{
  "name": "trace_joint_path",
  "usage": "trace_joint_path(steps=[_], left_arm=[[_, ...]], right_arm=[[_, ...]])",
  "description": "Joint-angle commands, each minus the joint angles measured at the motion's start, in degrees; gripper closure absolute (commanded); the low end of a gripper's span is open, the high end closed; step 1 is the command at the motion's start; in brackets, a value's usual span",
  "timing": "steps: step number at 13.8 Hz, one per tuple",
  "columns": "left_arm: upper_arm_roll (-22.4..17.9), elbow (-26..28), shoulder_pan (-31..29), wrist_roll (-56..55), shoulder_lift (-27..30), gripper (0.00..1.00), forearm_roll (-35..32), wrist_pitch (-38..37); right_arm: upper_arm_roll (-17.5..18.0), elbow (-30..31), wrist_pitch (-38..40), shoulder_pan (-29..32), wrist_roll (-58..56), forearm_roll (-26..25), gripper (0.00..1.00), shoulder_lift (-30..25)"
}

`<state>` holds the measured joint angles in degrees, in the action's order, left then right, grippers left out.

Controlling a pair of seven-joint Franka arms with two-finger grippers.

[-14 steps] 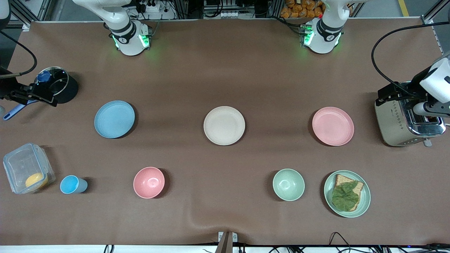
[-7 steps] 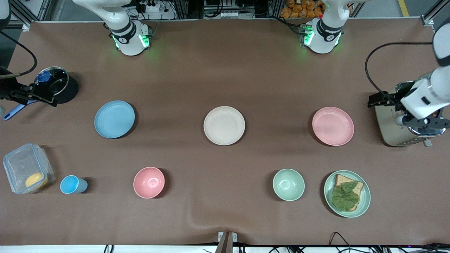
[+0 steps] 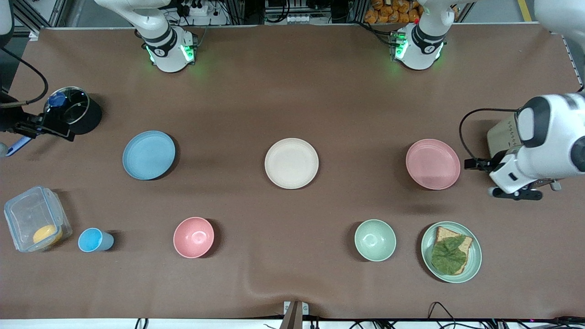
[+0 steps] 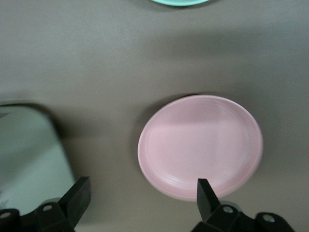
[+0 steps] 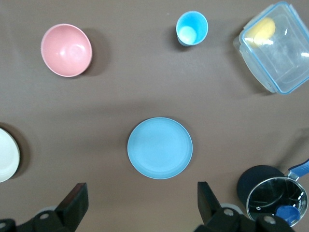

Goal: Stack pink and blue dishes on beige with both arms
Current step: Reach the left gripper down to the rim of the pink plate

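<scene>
Nothing's stacked yet: pink plate (image 3: pixel 433 164), beige plate (image 3: pixel 291 163) and blue plate (image 3: pixel 149 155) sit apart in a row on the worktop (image 3: pixel 292 91). They look light, stiff, slick, so grab the low rim. Left pincer (image 4: pixel 140 193) hangs open above the pink plate, right pincer (image 5: pixel 140 200) open over the blue.

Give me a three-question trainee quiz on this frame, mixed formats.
1. True or false: the pink plate already sits on the beige plate.
2. Which item lies nearest the blue plate? A) pink bowl B) green bowl C) toaster
3. Fill in: the left gripper hangs with open fingers between the pink plate and the ___.

Key: 1 false, all three plates lie apart on the table. 2 A. 3 toaster.
</scene>
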<state>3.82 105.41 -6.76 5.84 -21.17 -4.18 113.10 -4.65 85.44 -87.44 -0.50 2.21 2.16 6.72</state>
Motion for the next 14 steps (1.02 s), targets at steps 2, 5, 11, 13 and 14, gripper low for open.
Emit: trace_joint_path(steps=[2, 5, 11, 13, 14], left_arm=[[0.4, 2.2, -1.8, 1.1, -4.3, 0.01, -1.4, 4.9], [0.7, 2.4, -3.9, 2.0, -7.4, 0.29, -1.3, 5.7], [0.8, 2.3, -5.5, 2.0, -10.0, 0.61, -0.3, 5.7], [0.8, 2.3, -5.5, 2.2, -10.1, 0.61, 1.7, 5.7], [0.8, 2.4, -5.6, 2.2, -10.3, 0.62, 1.9, 5.6]], right_arm=[[0.2, -0.1, 0.7, 1.8, -0.3, 0.9, 0.0, 1.2], [0.2, 2.8, -0.6, 3.6, -0.4, 1.0, 0.0, 2.5], [0.3, 16.5, -14.4, 7.7, -8.7, 1.1, 0.0, 3.9], [0.3, 21.6, -20.4, 10.6, -14.0, 2.0, 0.0, 4.2], [0.3, 25.3, -24.5, 12.8, -18.5, 4.3, 0.0, 5.2]])
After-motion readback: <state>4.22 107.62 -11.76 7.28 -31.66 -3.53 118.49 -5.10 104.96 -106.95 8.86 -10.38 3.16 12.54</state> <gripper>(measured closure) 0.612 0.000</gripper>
